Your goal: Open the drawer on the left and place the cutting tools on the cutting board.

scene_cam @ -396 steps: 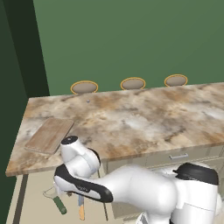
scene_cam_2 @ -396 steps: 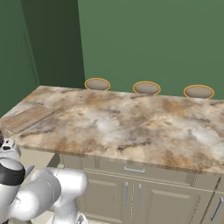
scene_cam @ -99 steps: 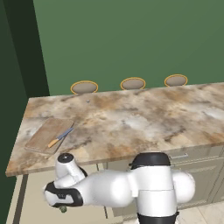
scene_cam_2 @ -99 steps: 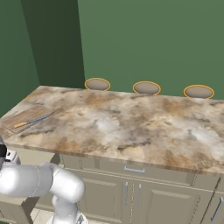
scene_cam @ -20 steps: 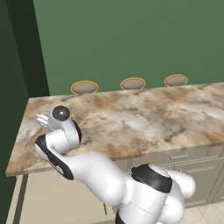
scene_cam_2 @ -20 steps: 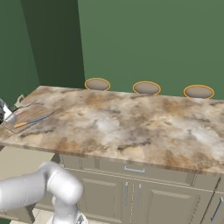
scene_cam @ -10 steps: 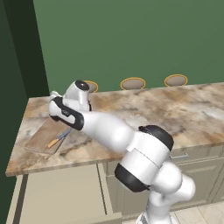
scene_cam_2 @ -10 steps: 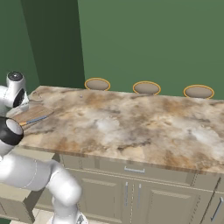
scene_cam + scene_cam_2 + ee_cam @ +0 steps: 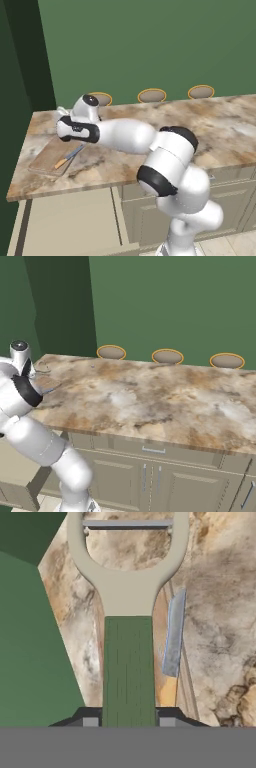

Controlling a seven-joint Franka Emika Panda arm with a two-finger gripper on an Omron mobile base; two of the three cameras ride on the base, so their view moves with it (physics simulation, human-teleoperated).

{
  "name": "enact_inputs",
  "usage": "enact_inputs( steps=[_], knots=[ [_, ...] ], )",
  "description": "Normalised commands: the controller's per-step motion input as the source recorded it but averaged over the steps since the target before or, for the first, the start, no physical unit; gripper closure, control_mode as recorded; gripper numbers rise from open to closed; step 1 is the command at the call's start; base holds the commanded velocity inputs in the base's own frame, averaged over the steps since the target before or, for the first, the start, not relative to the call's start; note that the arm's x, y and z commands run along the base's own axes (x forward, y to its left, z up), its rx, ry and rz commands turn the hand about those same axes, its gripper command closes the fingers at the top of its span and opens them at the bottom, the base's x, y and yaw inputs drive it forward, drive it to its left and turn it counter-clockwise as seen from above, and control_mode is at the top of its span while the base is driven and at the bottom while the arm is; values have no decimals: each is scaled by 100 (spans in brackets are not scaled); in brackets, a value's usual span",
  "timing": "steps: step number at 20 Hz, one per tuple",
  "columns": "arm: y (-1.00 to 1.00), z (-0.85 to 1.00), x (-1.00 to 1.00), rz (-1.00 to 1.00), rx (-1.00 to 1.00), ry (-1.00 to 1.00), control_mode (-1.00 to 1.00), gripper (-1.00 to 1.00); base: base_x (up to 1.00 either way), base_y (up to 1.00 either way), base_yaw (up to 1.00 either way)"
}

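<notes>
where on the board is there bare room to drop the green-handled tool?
The knife lies diagonally along the cutting board toward its right edge. Bare wood runs left of it, out to the board's left edge. The gripper holds the green-handled tool above the board. The counter rightward is bare.
</notes>
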Motion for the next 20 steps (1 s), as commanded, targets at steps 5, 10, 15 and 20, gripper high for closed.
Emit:
enact_inputs(
  steps=[5, 10, 15, 20],
  knots=[
    [25, -1, 26, 0, -5, 0, -100, 100, 0, 0, 0],
    [30, 0, 27, 0, -4, 6, -100, 100, 0, 0, 0],
    [26, 0, 24, 0, -7, 13, -100, 100, 0, 0, 0],
    [27, -1, 21, 0, -9, 13, -100, 100, 0, 0, 0]
  ],
)
